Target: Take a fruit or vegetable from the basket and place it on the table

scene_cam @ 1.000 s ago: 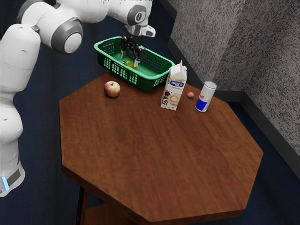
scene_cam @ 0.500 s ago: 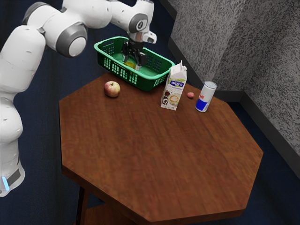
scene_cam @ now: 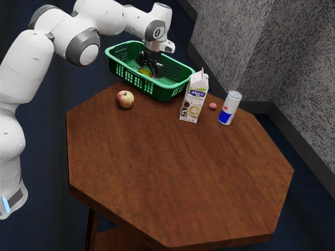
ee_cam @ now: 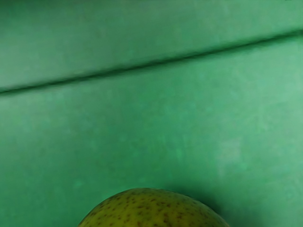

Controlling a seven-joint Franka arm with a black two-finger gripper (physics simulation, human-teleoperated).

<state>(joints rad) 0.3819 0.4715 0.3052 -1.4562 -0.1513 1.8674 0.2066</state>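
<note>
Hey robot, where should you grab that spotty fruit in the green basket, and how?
I'd come straight down from above and squeeze two opposite sides of the spotty fruit. Its top is rounded, so pinching only there would probably slip. The walls of the basket stand all around it, so coming in sideways would likely bump them.
</note>
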